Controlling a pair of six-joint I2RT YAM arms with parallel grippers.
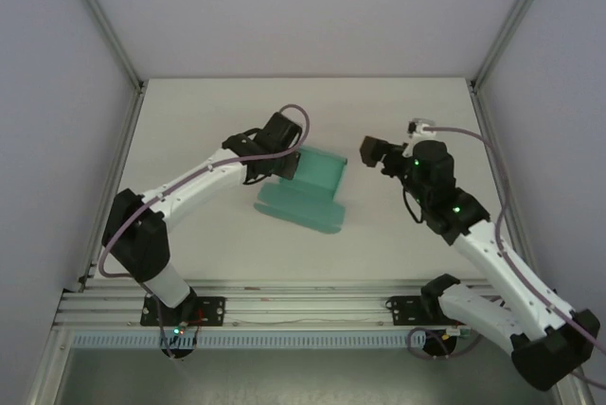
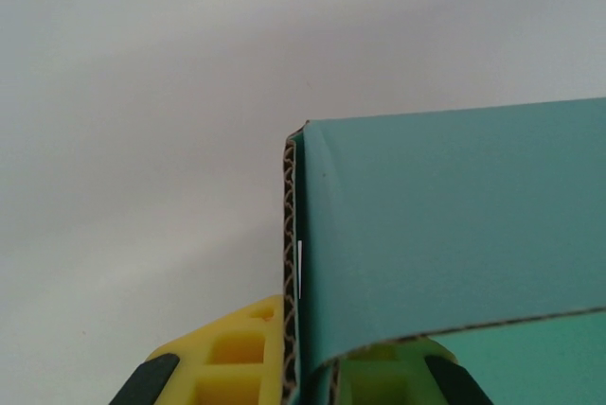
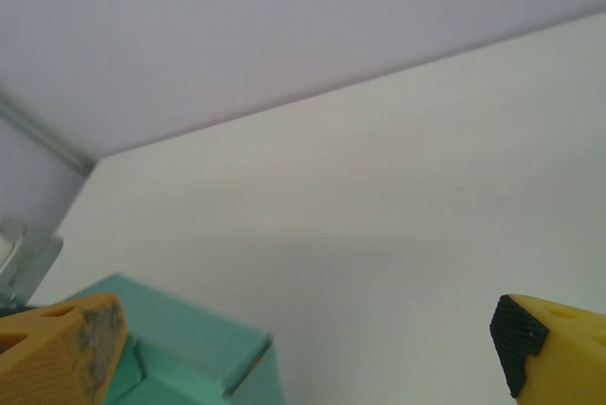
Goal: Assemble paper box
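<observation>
The paper box is teal-green card, partly folded: upright walls at the back and a flat flap lying toward the near edge. My left gripper is shut on the box's left wall. In the left wrist view its yellow fingers pinch the corrugated edge of the paper box between them. My right gripper hovers just right of the box, open and holding nothing. In the right wrist view its fingertips stand wide apart, with a corner of the paper box at the lower left.
The white table is enclosed by pale walls and aluminium corner posts. A metal rail carrying both arm bases runs along the near edge.
</observation>
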